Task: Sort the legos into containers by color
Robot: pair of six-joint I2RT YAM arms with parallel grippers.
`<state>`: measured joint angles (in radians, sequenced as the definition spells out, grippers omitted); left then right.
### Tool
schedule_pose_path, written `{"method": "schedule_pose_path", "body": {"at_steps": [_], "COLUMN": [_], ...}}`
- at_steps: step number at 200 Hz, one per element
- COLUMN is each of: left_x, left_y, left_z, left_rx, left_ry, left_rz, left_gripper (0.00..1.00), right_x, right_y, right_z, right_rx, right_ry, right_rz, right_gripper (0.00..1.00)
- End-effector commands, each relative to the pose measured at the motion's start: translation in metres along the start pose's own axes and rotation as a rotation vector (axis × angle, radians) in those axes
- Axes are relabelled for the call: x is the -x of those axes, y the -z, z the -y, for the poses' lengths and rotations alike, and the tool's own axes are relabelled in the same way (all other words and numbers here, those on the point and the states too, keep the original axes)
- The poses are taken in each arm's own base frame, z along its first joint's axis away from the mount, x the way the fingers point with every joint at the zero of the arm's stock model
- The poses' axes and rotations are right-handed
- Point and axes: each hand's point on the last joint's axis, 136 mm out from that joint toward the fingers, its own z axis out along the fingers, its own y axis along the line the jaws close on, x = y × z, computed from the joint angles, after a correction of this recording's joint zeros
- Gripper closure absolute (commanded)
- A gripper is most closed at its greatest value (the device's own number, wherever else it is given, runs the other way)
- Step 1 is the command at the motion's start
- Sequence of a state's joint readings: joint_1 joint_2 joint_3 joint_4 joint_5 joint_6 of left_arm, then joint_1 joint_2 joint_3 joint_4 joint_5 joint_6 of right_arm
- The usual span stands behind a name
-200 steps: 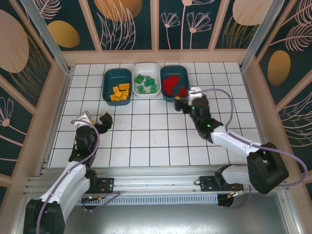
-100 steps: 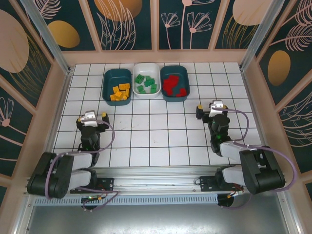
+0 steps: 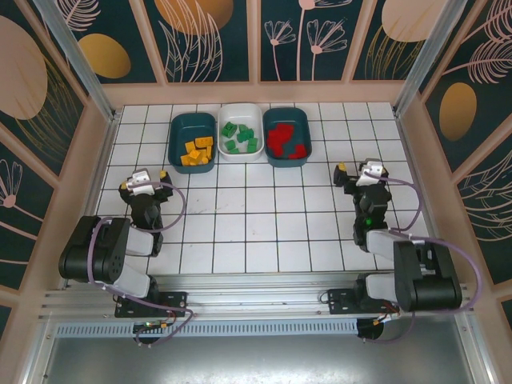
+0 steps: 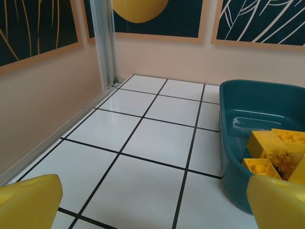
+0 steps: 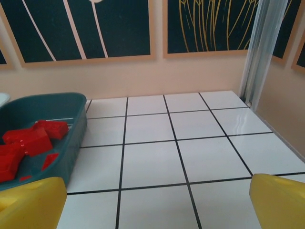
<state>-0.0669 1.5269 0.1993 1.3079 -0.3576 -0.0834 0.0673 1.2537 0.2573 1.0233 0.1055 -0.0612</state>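
White tiled table floor (image 3: 256,216), patterned walls on three sides. Left gripper (image 3: 144,178) stands spread wide and holds nothing, near the tub of yellow bricks (image 3: 196,152); its wrist view shows the yellow fingertips (image 4: 29,202) apart over bare tile. Right gripper (image 3: 360,172) is likewise spread wide and holds nothing. A second ago it reached to the near rim of the red tub (image 3: 288,114); it now sits well back and to the right, arm folded toward its base. The left arm has stayed near the yellow tub. All bricks lie sorted and unmoved: yellow in the left teal tub (image 3: 178,136), green bricks (image 3: 240,138) in the white tub (image 3: 240,110), red bricks (image 3: 282,140) in the right teal tub. Both wrist views cut their tub at the frame edge, so brick counts cannot be confirmed.
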Motion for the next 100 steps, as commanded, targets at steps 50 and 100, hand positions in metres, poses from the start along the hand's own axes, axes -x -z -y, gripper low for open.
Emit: {"method": "schedule_pose_path", "body": {"at_steps": [50,100], "left_x": [0.011,0.01], "left_y": [-0.002,-0.002], "left_z": [-0.004,-0.003], "left_rx": [0.018,0.018], "left_ry": [0.032,0.032], "left_rz": [0.036,0.034], "left_gripper": [0.01,0.01], "right_x": [-0.045,-0.054], "right_y": [0.003,-0.015], "right_z": [0.0,0.011], "right_rx": [0.071,0.077], "right_ry": [-0.019,-0.088], "right_rz": [0.007,-0.093], "right_gripper": [0.01,0.01]}}
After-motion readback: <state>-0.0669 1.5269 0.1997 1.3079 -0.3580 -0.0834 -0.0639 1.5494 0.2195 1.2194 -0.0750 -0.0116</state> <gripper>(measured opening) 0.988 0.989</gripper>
